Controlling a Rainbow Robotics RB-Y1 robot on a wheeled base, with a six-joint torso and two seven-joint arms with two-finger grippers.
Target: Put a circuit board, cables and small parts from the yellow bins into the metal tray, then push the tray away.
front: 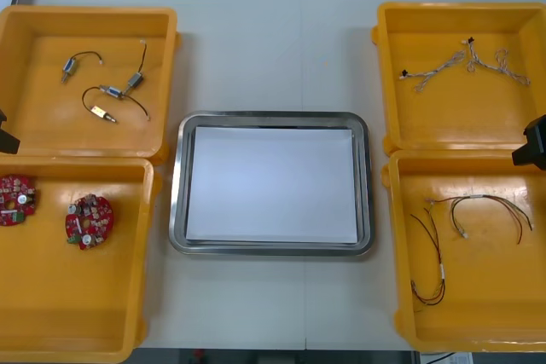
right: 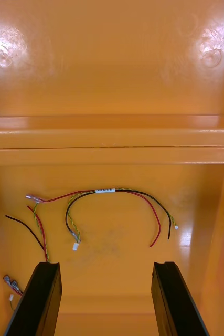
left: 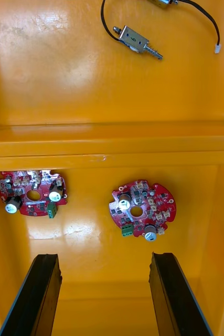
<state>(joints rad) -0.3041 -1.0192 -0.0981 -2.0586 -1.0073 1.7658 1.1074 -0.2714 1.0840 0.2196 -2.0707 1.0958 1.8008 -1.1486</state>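
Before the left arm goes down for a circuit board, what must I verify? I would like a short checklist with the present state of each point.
1. Metal tray free: ok, white inside, nothing in it.
2. Left gripper jaws open: ok.
3. Circuit board ahead of the jaws apart from the other board: ok.
4. That board centred between the jaws: not ok, it lies toward one jaw.
5. Right gripper out of the way: ok, above the cables, jaws open.
6. Height above the board: cannot tell.
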